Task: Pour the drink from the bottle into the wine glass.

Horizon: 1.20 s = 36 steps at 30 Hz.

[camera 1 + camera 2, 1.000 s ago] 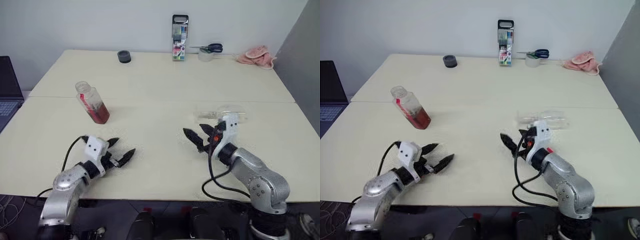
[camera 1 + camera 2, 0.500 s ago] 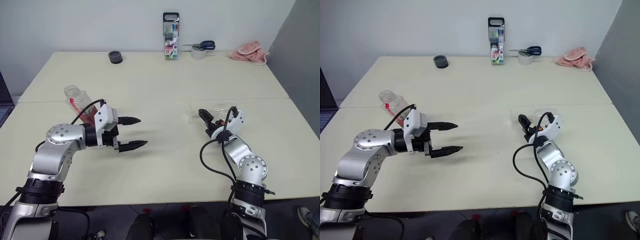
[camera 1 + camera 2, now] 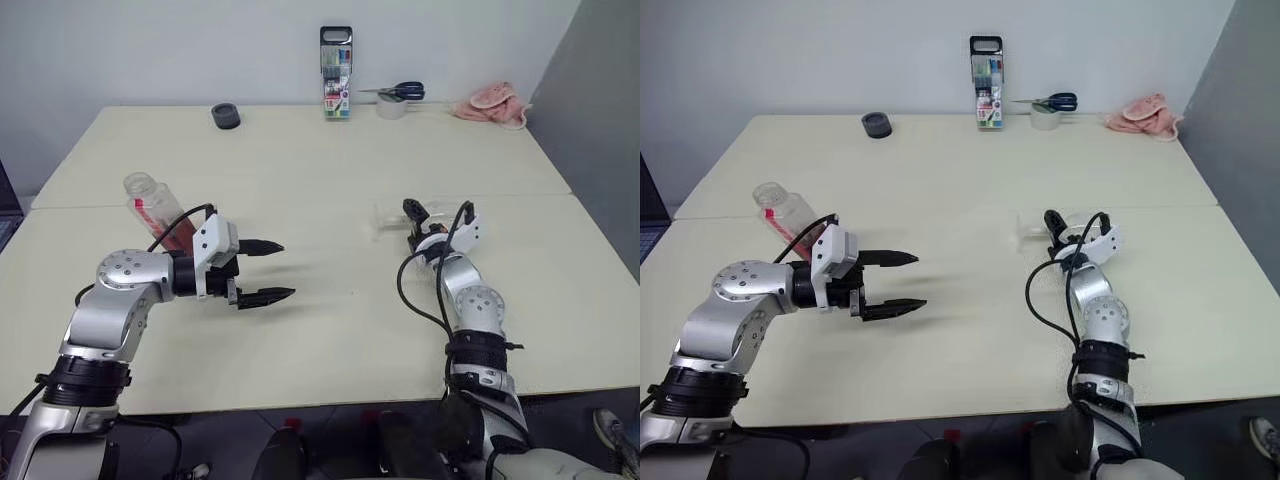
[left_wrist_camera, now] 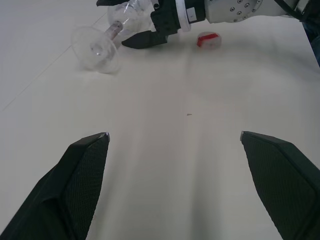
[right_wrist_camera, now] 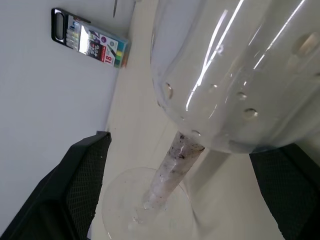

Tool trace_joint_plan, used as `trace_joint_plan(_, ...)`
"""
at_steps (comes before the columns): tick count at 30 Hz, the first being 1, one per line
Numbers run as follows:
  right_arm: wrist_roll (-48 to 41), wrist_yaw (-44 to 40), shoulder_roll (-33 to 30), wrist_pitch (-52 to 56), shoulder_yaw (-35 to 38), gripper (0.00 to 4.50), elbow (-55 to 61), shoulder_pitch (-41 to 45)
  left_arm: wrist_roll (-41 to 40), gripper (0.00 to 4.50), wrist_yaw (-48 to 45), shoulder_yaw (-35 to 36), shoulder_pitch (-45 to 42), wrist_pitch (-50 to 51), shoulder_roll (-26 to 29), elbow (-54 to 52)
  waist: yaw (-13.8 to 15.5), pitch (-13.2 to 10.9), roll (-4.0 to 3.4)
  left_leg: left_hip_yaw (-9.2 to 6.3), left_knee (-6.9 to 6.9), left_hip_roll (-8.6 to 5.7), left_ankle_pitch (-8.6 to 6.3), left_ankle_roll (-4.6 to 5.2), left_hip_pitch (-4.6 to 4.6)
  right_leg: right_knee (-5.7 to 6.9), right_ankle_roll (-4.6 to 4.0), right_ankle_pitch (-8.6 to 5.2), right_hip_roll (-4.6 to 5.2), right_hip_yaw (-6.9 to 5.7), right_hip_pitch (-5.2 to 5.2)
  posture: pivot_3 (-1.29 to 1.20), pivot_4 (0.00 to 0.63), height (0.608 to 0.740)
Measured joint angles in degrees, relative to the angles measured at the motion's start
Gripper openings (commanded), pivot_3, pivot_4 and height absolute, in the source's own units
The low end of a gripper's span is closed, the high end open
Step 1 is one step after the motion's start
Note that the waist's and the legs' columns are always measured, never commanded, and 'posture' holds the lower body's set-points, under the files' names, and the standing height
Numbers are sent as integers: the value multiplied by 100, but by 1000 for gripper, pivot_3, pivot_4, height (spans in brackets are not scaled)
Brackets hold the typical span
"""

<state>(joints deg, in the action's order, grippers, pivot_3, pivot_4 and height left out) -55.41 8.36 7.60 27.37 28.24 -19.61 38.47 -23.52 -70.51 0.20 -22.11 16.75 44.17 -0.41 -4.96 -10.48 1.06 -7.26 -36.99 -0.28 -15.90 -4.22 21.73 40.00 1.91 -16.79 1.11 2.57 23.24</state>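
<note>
Lying on its side, wine glass (image 4: 120,27) between wide right claw (image 4: 135,22) fingers, ungripped

office: marker pack (image 3: 335,72), scissors (image 3: 398,92), pale tables (image 3: 420,160).

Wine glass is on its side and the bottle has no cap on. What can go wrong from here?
1. The wine glass lies on the table with the open right gripper around its bowl; a poor grip may roll or crack it.
2. The bottle stands uncapped behind the open left gripper; a nudge could spill the drink.
</note>
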Motion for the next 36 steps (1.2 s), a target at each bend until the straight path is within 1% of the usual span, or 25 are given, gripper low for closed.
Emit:
trace_joint_plan(2, -54, 0, -2, -114, 51, 3617, -183, 57, 11, 4500, -2, 0, 4, -1, 0, -1, 0, 0, 0, -1, 0, 0, 0, 0, 0, 0, 0, 0, 0, -1, 0, 0, 150, 740)
trace_joint_plan(7, -336, 74, 3, -187, 104, 1801, -412, 105, 64, 4500, 0, 0, 5, -1, 0, -1, -4, -2, -3, 0, 2, 0, 0, 0, 2, 0, 0, 0, 0, 0, 2, 0, 150, 740)
trace_joint_plan(11, -393, 110, 3, -348, 60, 383, -594, 323, 112, 4500, 4, 0, 5, -3, -2, 0, -6, -2, -3, 1, 2, 0, 0, 0, 2, -1, 0, 0, 0, 1, 2, 0, 150, 740)
trace_joint_plan(12, -427, 81, 3, -386, 35, 207, -626, 371, 121, 4500, 9, 0, 5, -4, -8, 0, -7, -2, -3, 1, 2, 0, 0, 0, 1, 0, 0, 0, 0, 1, 2, 0, 150, 740)
trace_joint_plan(22, -413, 158, -5, -416, -108, 199, -603, 426, 169, 4500, 126, 0, 155, -6, -85, -10, -13, -2, -6, -2, 3, -1, 0, 0, 3, -2, 0, 0, 1, 0, 2, 0, 150, 740)
trace_joint_plan(26, -193, 152, -18, -214, -483, 197, -330, 309, 177, 4500, 141, 0, 156, -6, -158, -19, -9, -4, -8, -4, 4, -1, 0, 0, 5, -2, 0, 0, 1, -2, 4, 0, 150, 740)
trace_joint_plan(28, 287, -89, -126, -179, -965, 197, 191, -28, 183, 4500, 215, 0, 154, 12, -177, -24, -5, -4, -8, -10, 5, -2, 0, 0, 8, -2, 0, 0, 1, -3, 4, 0, 150, 740)
trace_joint_plan(29, 693, -305, -341, -171, -1443, 197, 494, -229, 182, 4500, 266, 1, 146, 33, -210, -28, -4, -5, -9, -9, 4, -8, 0, 0, 11, -5, 0, 0, 4, -1, 4, 0, 150, 740)
trace_joint_plan(31, 1379, -621, -727, -216, -2095, 196, 837, -416, 179, 4500, 373, 1, 137, 82, -265, -37, -4, -4, -9, -6, 2, -11, 0, 0, 12, -8, 1, 0, 6, 2, 4, 0, 150, 740)
trace_joint_plan(33, 2241, -1001, -1143, -486, -2797, 187, 1147, -660, 183, 4500, 537, 9, 138, 211, -290, -32, 2, -4, -8, -11, 1, -9, 0, 0, 11, -8, 2, -1, 5, -3, 3, 0, 150, 740)
trace_joint_plan(36, 3232, -1462, -1431, -1075, -3502, 186, 1238, -901, 189, 4500, 833, 81, 138, 337, -298, -1, 6, -4, -8, -12, 2, -6, 0, 0, 9, -7, 2, -1, 3, -4, 4, 0, 150, 740)
